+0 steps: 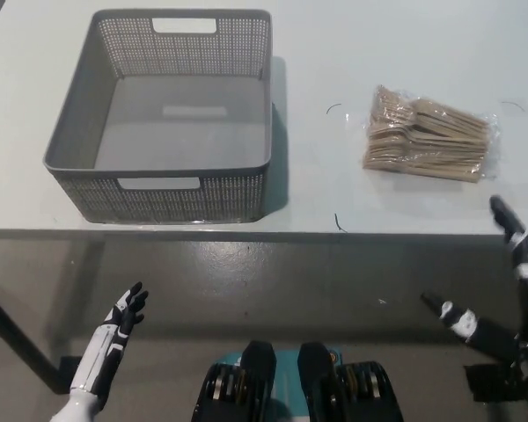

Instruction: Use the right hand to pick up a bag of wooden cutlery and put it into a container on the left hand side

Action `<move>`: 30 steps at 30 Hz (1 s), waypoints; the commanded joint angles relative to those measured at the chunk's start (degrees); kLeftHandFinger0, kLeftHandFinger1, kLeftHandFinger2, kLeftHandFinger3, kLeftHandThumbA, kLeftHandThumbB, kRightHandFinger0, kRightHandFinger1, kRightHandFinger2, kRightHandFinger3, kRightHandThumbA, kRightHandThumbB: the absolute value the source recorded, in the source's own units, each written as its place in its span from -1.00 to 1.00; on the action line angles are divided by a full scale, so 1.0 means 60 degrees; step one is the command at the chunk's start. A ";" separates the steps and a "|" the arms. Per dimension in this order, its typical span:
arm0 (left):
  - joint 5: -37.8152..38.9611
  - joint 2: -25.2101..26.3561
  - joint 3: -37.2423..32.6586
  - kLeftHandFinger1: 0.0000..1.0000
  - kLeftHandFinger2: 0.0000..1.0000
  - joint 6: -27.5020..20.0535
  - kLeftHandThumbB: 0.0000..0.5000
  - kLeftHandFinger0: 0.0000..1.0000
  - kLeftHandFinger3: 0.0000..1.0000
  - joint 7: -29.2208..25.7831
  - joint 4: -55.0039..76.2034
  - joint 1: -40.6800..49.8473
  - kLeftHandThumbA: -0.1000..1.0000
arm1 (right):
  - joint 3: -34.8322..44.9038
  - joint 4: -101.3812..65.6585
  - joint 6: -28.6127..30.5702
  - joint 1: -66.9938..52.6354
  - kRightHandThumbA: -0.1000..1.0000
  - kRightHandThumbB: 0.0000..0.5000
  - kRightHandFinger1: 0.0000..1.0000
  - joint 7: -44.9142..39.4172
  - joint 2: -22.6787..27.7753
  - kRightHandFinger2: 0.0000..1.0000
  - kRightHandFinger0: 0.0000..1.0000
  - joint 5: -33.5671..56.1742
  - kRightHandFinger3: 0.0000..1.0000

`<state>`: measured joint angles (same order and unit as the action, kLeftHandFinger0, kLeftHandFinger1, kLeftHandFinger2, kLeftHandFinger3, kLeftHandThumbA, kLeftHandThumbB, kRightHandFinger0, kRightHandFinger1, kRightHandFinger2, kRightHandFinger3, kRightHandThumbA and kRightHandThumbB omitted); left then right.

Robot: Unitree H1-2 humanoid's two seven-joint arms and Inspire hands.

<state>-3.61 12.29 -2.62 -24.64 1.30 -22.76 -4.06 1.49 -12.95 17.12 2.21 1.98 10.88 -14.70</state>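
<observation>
Bag of wooden cutlery (429,139) lies flat on the right part of the white table (334,53), well apart from the grey basket (75,132) at left. Right hand (517,338) is at lower right, fingers spread, grasping nothing, clear of the bag. Left hand (106,347) rests at lower left, fingers apart, empty.

- I count one grey mesh basket (220,198), left.
- One bag of wooden cutlery (427,136), right.
- One white table (334,53).
- Two hands: left hand (119,321), right hand (513,337), both near.
</observation>
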 commanded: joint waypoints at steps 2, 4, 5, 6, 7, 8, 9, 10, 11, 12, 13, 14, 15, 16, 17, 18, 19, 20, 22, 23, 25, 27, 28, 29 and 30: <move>0.0022 0.0138 -0.0001 1.00 1.00 -0.0382 0.54 1.00 1.00 0.0017 0.0082 -0.0024 1.00 | 0.0284 -0.0471 -0.2028 0.1306 1.00 0.86 1.00 -0.0880 0.1115 1.00 1.00 -0.0599 1.00; 0.0053 0.0097 -0.0015 1.00 1.00 -0.0382 0.59 1.00 1.00 0.0031 0.0076 0.0078 1.00 | 0.0216 -0.0525 -0.2632 0.1760 0.97 0.73 1.00 -0.1323 0.1718 1.00 1.00 -0.1024 1.00; 0.0090 0.0077 -0.0024 1.00 1.00 -0.0382 0.60 1.00 1.00 0.0067 0.0080 0.0108 1.00 | 0.0164 -0.0470 -0.3115 0.2222 0.88 0.72 1.00 -0.1631 0.2138 1.00 1.00 -0.1340 1.00; 0.0091 0.0065 -0.0035 1.00 1.00 -0.0382 0.60 1.00 1.00 0.0071 0.0100 0.0154 1.00 | 0.0141 -0.0411 -0.3356 0.2429 0.76 0.78 1.00 -0.1749 0.2324 1.00 1.00 -0.1350 1.00; 0.0080 0.0051 -0.0048 1.00 1.00 -0.0382 0.58 1.00 1.00 0.0064 0.0125 0.0214 1.00 | 0.0107 -0.0276 -0.3708 0.2740 0.69 0.85 1.00 -0.1926 0.2544 1.00 1.00 -0.1371 1.00; 0.0067 0.0033 -0.0071 1.00 1.00 -0.0382 0.58 1.00 1.00 0.0057 0.0149 0.0310 1.00 | 0.0053 -0.0214 -0.3954 0.2909 0.68 0.87 1.00 -0.2061 0.2722 1.00 1.00 -0.1536 1.00; 0.0057 0.0024 -0.0089 1.00 1.00 -0.0382 0.54 1.00 1.00 0.0054 0.0168 0.0390 1.00 | -0.0047 0.0112 -0.4069 0.3281 0.62 0.86 1.00 -0.2226 0.3016 1.00 1.00 -0.1676 1.00; 0.0043 0.0022 -0.0101 1.00 1.00 -0.0382 0.54 1.00 1.00 0.0041 0.0176 0.0438 1.00 | -0.0129 0.0313 -0.4190 0.3524 0.62 0.86 1.00 -0.2361 0.3206 1.00 1.00 -0.1761 1.00; 0.0018 0.0024 -0.0112 1.00 1.00 -0.0382 0.54 1.00 1.00 0.0026 0.0191 0.0493 1.00 | -0.0246 0.0477 -0.4428 0.3781 0.64 0.88 1.00 -0.2579 0.3394 1.00 1.00 -0.1863 1.00; -0.0021 0.0032 -0.0126 1.00 1.00 -0.0382 0.54 1.00 1.00 -0.0003 0.0196 0.0514 1.00 | -0.0337 0.0660 -0.4564 0.4020 0.65 0.89 1.00 -0.2729 0.3543 1.00 1.00 -0.1870 1.00; -0.0063 0.0045 -0.0137 1.00 1.00 -0.0382 0.54 1.00 1.00 -0.0041 0.0186 0.0522 1.00 | -0.0439 0.0940 -0.4676 0.4343 0.64 0.89 1.00 -0.2915 0.3697 1.00 1.00 -0.1804 1.00; -0.0061 0.0051 -0.0141 1.00 1.00 -0.0382 0.54 1.00 1.00 -0.0043 0.0170 0.0534 1.00 | -0.0568 0.1211 -0.4843 0.4666 0.64 0.90 1.00 -0.3138 0.3863 1.00 1.00 -0.1738 1.00; -0.0070 0.0049 -0.0149 1.00 1.00 -0.0382 0.57 1.00 1.00 -0.0047 0.0154 0.0528 1.00 | -0.0704 0.1555 -0.4912 0.5027 0.64 0.92 1.00 -0.3370 0.4033 1.00 1.00 -0.1681 1.00; -0.0080 0.0043 -0.0154 1.00 1.00 -0.0382 0.57 1.00 1.00 -0.0059 0.0133 0.0517 1.00 | -0.0834 0.1823 -0.4947 0.5290 0.63 0.93 1.00 -0.3516 0.4168 1.00 1.00 -0.1649 1.00; -0.0097 0.0037 -0.0160 1.00 1.00 -0.0382 0.57 1.00 1.00 -0.0074 0.0135 0.0516 1.00 | -0.0936 0.2056 -0.4942 0.5486 0.63 0.94 1.00 -0.3626 0.4265 1.00 1.00 -0.1539 1.00; -0.0139 0.0055 -0.0180 1.00 1.00 -0.0382 0.56 1.00 1.00 -0.0095 0.0133 0.0501 1.00 | -0.1160 0.2658 -0.4953 0.6002 0.64 0.91 1.00 -0.3917 0.4405 1.00 1.00 -0.1495 1.00; -0.0153 0.0060 -0.0189 1.00 1.00 -0.0382 0.56 1.00 1.00 -0.0093 0.0136 0.0503 1.00 | -0.1291 0.2819 -0.5092 0.6174 0.65 0.91 1.00 -0.4030 0.4477 1.00 1.00 -0.1524 1.00; -0.0150 0.0061 -0.0195 1.00 1.00 -0.0382 0.56 1.00 1.00 -0.0075 0.0149 0.0513 1.00 | -0.1416 0.3036 -0.5184 0.6373 0.65 0.92 1.00 -0.4116 0.4525 1.00 1.00 -0.1585 1.00; -0.0137 0.0074 -0.0209 1.00 1.00 -0.0382 0.58 1.00 1.00 -0.0039 0.0123 0.0493 1.00 | -0.1823 0.3791 -0.5053 0.6998 0.68 0.94 1.00 -0.4260 0.4681 1.00 1.00 -0.1809 1.00; -0.0133 0.0076 -0.0217 1.00 1.00 -0.0382 0.57 1.00 1.00 -0.0044 0.0120 0.0504 1.00 | -0.1976 0.4183 -0.4999 0.7311 0.67 0.94 1.00 -0.4387 0.4722 1.00 1.00 -0.1797 1.00; -0.0147 0.0076 -0.0231 1.00 1.00 -0.0382 0.56 1.00 1.00 -0.0068 0.0116 0.0488 1.00 | -0.2177 0.4567 -0.4961 0.7619 0.67 0.94 1.00 -0.4473 0.4785 1.00 1.00 -0.1804 1.00; -0.0100 0.0094 -0.0237 1.00 1.00 -0.0382 0.56 1.00 1.00 -0.0003 0.0092 0.0451 1.00 | -0.2581 0.5508 -0.4875 0.8361 0.66 0.98 1.00 -0.4729 0.4791 1.00 1.00 -0.1944 1.00; -0.0104 0.0101 -0.0244 1.00 1.00 -0.0382 0.56 1.00 1.00 0.0007 0.0110 0.0459 1.00 | -0.2660 0.5704 -0.4857 0.8499 0.65 0.98 1.00 -0.4768 0.4770 1.00 1.00 -0.1942 1.00; -0.0112 0.0121 -0.0254 1.00 1.00 -0.0382 0.56 1.00 1.00 0.0020 0.0132 0.0460 1.00 | -0.2749 0.5866 -0.4912 0.8655 0.63 0.94 1.00 -0.4844 0.4744 1.00 1.00 -0.1928 1.00; -0.0165 0.0137 -0.0278 1.00 1.00 -0.0382 0.51 1.00 1.00 -0.0034 0.0144 0.0449 1.00 | -0.2806 0.6194 -0.4705 0.8835 0.60 0.98 1.00 -0.4812 0.4692 1.00 1.00 -0.1872 1.00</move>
<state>-3.97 12.00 -3.90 -24.72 1.29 -22.89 -0.75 -14.09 20.59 -11.02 48.81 -23.05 37.42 -24.61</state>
